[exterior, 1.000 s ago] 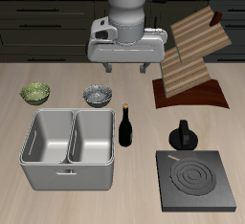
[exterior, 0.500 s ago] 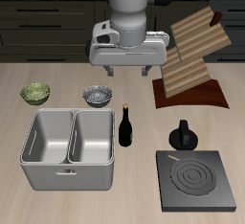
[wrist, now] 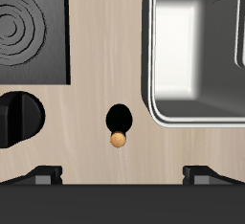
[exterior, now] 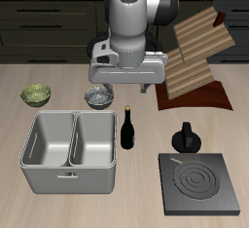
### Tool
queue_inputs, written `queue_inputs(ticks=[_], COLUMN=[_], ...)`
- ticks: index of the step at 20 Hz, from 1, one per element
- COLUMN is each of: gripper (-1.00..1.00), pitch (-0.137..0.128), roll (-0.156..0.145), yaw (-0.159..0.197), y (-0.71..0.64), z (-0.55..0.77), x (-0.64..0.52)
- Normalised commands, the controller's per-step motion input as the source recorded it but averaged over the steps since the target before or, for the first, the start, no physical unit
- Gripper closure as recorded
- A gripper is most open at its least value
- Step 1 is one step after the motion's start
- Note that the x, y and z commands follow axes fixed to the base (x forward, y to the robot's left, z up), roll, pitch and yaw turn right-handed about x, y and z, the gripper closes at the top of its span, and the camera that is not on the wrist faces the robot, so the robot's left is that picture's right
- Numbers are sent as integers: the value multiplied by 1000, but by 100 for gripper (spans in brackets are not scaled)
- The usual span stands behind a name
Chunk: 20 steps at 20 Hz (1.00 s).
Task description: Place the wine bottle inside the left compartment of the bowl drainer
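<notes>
The wine bottle [exterior: 127, 130] stands upright on the table, slim and near-black with a tan stopper, just beside the bowl drainer [exterior: 68, 179]. The drainer is a light-grey tub with two alike wells, both holding nothing; which one is the left compartment I cannot tell. My gripper [exterior: 125, 91] hangs open above and slightly behind the bottle, holding nothing. In the wrist view the bottle [wrist: 119, 123] shows from above, between and ahead of the spread fingertips [wrist: 43, 174], with the drainer's rim [wrist: 149, 75] close beside it.
A black knobbed kettle [exterior: 185, 137] sits beside the bottle, away from the drainer. The dark stove plate [exterior: 199, 183] lies nearer the front edge. A green bowl [exterior: 36, 95] and a patterned bowl [exterior: 97, 96] stand behind the drainer. A wooden rack [exterior: 195, 61] rises farther back.
The gripper has come down and forward toward the bottle, staying open. The bottle and drainer have not moved.
</notes>
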Motion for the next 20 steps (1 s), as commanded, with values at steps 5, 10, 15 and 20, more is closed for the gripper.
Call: queue_inputs(ticks=[5, 10, 15, 20], gripper=[-100, -100, -100, -100], pitch=[29, -28, 12, 14], roll=[14, 2, 16, 24], yaw=[-5, -5, -20, 16], y=[55, 58, 80, 89], z=[-409, -92, -110, -203], x=[-1, -44, -25, 9])
